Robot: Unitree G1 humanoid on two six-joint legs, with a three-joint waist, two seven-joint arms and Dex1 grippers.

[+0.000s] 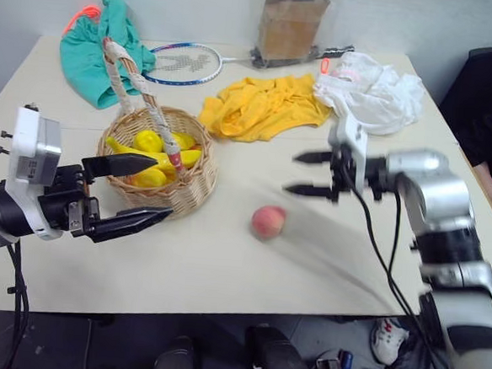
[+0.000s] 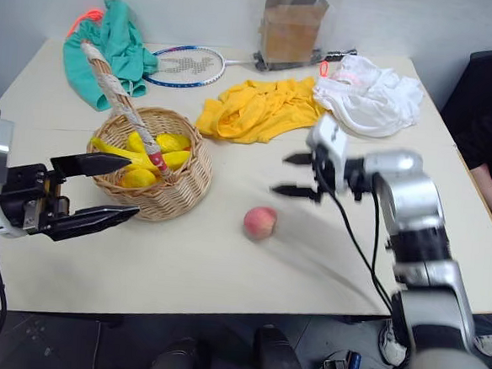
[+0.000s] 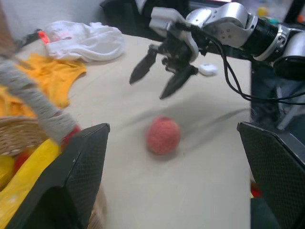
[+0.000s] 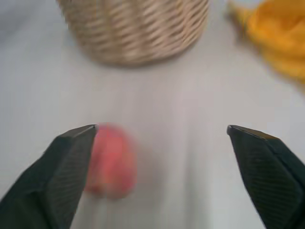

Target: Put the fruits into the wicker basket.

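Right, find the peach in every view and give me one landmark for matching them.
Left eye view: peach on bare table, right of the wicker basket.
Right eye view: peach, again right of the basket.
Left wrist view: peach mid-picture, under the open right gripper.
Right wrist view: peach beside one finger.
Shared landmark: the basket.

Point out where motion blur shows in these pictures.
Eye views: the right arm smears, a grey streak trailing across the table below it. Right wrist view: the peach and basket are soft. Left wrist view: the basket handle is blurred up close.
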